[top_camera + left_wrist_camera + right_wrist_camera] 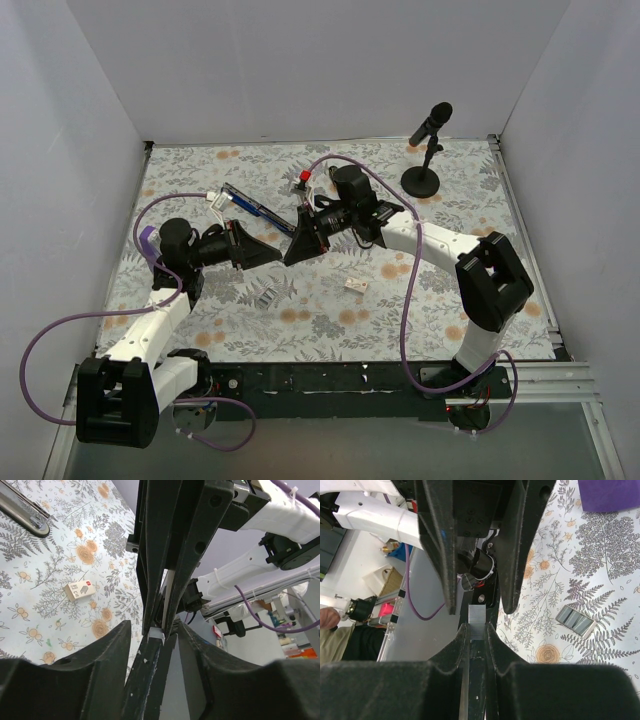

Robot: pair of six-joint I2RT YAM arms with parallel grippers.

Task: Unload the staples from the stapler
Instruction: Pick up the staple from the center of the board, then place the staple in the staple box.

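Lying flat, stapler [255, 208], just beyond jaws

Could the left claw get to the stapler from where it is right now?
Probably yes. The stapler lies just beyond the left claw, with nothing between them. But that claw sits tip to tip with the right claw, which pinches a silver strip, so it should back off first.

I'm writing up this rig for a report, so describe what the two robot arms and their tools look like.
Both the left arm and right arm have white link shells and bulky black joint housings. A purple cable loops along each. The left tool and right tool are black, with two long wedge-shaped fingers each.
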